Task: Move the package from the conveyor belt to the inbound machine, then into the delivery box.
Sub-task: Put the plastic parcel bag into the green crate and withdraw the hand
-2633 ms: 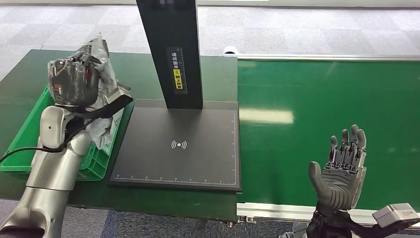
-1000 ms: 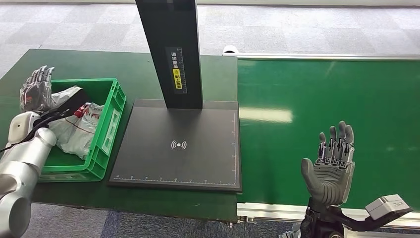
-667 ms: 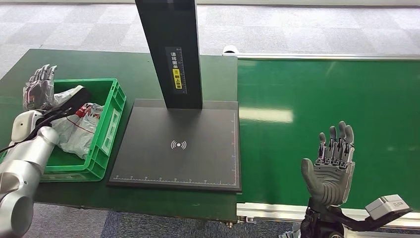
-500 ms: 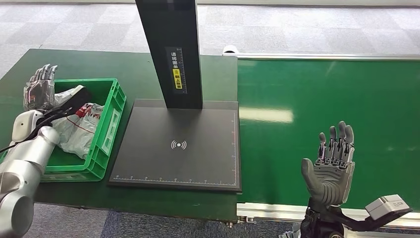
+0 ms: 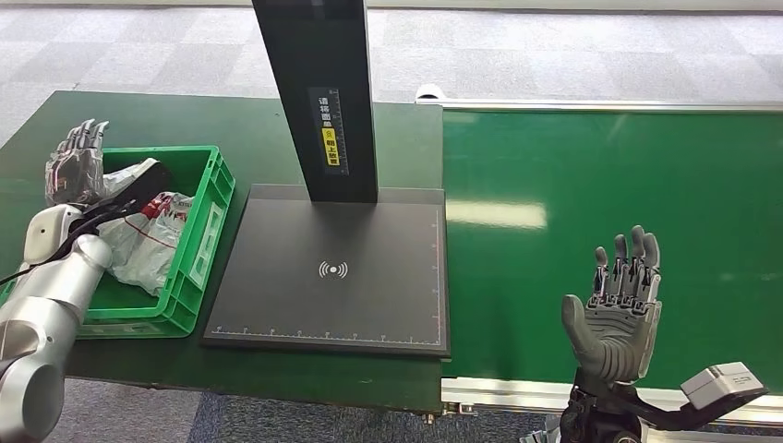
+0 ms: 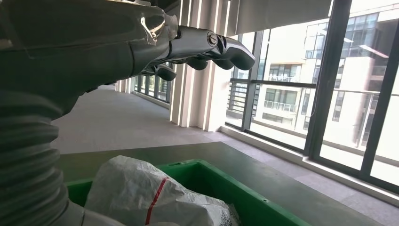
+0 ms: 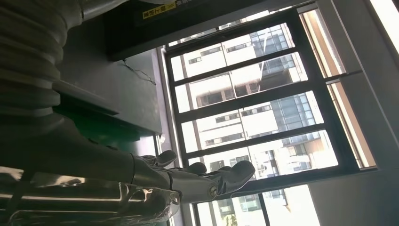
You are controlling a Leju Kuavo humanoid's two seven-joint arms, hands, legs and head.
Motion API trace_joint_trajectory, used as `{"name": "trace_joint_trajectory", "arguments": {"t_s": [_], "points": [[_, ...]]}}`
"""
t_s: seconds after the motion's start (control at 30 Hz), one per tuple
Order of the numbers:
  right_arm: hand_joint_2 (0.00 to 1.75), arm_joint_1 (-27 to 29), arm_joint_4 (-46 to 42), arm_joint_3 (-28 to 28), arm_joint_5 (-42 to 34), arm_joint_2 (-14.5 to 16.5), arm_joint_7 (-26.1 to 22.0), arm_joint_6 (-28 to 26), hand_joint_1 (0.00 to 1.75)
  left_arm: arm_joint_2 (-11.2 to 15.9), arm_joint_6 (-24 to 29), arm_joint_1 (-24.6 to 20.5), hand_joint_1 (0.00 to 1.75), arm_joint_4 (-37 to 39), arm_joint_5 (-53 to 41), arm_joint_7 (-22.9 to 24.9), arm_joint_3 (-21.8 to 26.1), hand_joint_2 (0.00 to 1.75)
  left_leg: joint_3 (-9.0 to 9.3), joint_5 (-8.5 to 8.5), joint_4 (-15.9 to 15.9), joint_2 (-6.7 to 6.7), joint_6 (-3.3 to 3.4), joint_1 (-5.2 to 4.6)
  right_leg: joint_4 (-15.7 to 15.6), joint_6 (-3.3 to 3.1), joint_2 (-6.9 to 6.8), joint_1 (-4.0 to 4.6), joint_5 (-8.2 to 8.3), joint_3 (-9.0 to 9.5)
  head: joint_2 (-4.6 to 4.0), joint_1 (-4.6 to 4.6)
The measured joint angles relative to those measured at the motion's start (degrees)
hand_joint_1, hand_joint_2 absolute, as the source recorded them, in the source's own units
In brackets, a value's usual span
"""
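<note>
From the head view, the package [image 5: 148, 242] is lying in the green box [image 5: 214, 198], a crumpled grey-white bag with some red on it, and the left hand [image 5: 76, 166] sits up over the box's far left corner with its fingers straight and spread, holding nothing. So the bag is just below and to the palm side of those fingers, not touching them as far as I can tell. The right hand [image 5: 620, 309] is way off over the green belt [image 5: 609, 185], palm toward the camera, fingers close together, empty too, with the dark scanner plate [image 5: 334, 269] between it and the box, so the left one is obviously the nearer one. In the left wrist view the fingers [image 6: 207, 47] stretch out flat with the bag [image 6: 150, 197] under them inside the box rim [image 6: 221, 179], clear air between. The right wrist view just has its fingers [image 7: 207, 181] stretched out against the windows, nothing in them. Looks to me like the drop's done and the left arm only needs to lift away.
</note>
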Motion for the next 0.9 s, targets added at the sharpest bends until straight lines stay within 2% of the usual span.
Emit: {"name": "trace_joint_trajectory", "arguments": {"t_s": [0.03, 0.07, 0.13, 0.17, 0.2, 0.23, 0.27, 0.33, 0.4, 0.47, 0.6, 0.9], "points": [[1.75, 0.1, 0.0, 0.0, 1.7, 0.0, 1.0, -1.2, 0.0, -1.3, -1.9, 1.4, 0.0, -1.0, 2.0, -1.5, 0.6, 1.75, 0.09, -0.02, 0.0, -0.01, 0.02, -0.09, 0.0, 0.02, -0.01, -0.11, -0.02, 0.02, 0.0, -0.03], [1.75, 0.4, 0.1, 0.0, 4.2, 0.0, 2.3, -2.9, 0.0, -4.1, -5.2, 4.7, 0.0, -4.0, 6.0, -3.9, 1.4, 1.75, 0.36, -0.09, -0.2, -0.07, 0.13, -0.34, -0.1, 0.22, -0.07, -0.38, -0.16, 0.24, 0.0, -0.06], [1.75, 1.2, 0.4, 0.1, 9.9, 0.0, 4.4, -6.0, 0.0, -12.2, -16.8, 17.8, 0.0, -17.0, 21.3, -10.3, 1.5, 1.75, 1.35, -0.41, -0.5, -0.17, 0.43, -1.01, -0.1, 0.59, -0.14, -1.1, -0.64, 1.17, 0.0, -0.19], [1.75, 1.5, 0.6, 0.1, 11.7, 0.0, 4.7, -6.7, 0.0, -16.0, -23.0, 25.7, 0.0, -25.1, 32.5, -13.2, -0.7, 1.75, 1.75, -0.63, -0.6, -0.07, 0.52, -1.2, -0.1, 0.74, -0.02, -1.29, -0.87, 1.56, 0.0, -0.26], [1.75, 1.7, 0.8, 0.2, 12.6, 0.0, 4.7, -7.1, 0.0, -18.3, -27.7, 32.7, 0.0, -32.4, 44.7, -15.3, -4.2, 1.75, 1.9, -0.84, -0.6, 0.17, 0.54, -1.19, -0.1, 0.73, 0.23, -1.26, -0.95, 1.7, 0.0, -0.32], [1.75, 2.0, 1.0, 0.2, 13.0, 0.0, 4.7, -7.3, 0.0, -19.6, -29.6, 37.7, 0.0, -38.2, 56.9, -16.4, -8.0, 1.75, 1.81, -1.02, -0.4, 0.43, 0.55, -1.09, -0.1, 0.72, 0.49, -1.13, -0.95, 1.62, 0.0, -0.34], [1.75, 2.2, 1.1, 0.2, 13.1, -0.1, 4.7, -7.5, 0.0, -20.1, -28.7, 41.2, 0.0, -42.9, 68.7, -16.6, -11.5, 1.75, 1.67, -1.12, -0.3, 0.57, 0.57, -0.99, -0.1, 0.74, 0.64, -1.01, -0.91, 1.5, 0.0, -0.39], [1.75, 2.6, 1.3, 0.1, 13.3, -0.2, 4.7, -7.7, 0.0, -20.5, -22.4, 44.9, 0.0, -50.3, 87.3, -15.5, -15.8, 1.75, 1.54, -1.18, -0.2, 0.46, 0.67, -0.93, -0.2, 0.79, 0.53, -0.96, -0.93, 1.42, 0.0, -0.44], [1.75, 2.6, 1.5, 0.1, 13.3, -0.3, 4.7, -7.8, 0.0, -20.8, -19.0, 47.3, 0.0, -55.7, 96.4, -14.2, -17.9, 1.75, 1.49, -1.13, -0.2, 0.22, 0.7, -0.89, -0.2, 0.81, 0.26, -0.92, -0.96, 1.45, 0.0, -0.45], [1.75, 2.6, 1.6, 0.1, 13.6, -0.3, 4.8, -8.0, 0.0, -21.1, -19.7, 49.2, 0.0, -59.4, 93.3, -13.3, -18.9, 1.75, 1.45, -1.07, -0.2, 0.08, 0.71, -0.83, -0.2, 0.8, 0.12, -0.87, -0.97, 1.47, 0.0, -0.45], [1.75, 3.0, 1.9, 0.1, 14.3, -0.4, 5.6, -9.1, 0.0, -21.9, -22.9, 52.3, 0.0, -63.1, 77.6, -12.7, -19.7, 1.75, 1.47, -1.06, -0.2, 0.05, 0.69, -0.79, -0.2, 0.8, 0.11, -0.84, -0.96, 1.5, 0.0, -0.46], [1.75, 4.0, 2.9, 0.7, 14.3, -0.7, 5.9, -10.1, 0.0, -22.0, -24.4, 54.5, 0.0, -64.5, 74.2, -14.1, -20.0, 1.75, 1.46, -1.06, -0.3, 0.0, 0.69, -0.78, -0.2, 0.79, 0.1, -0.82, -0.97, 1.51, 0.0, -0.45]]}}
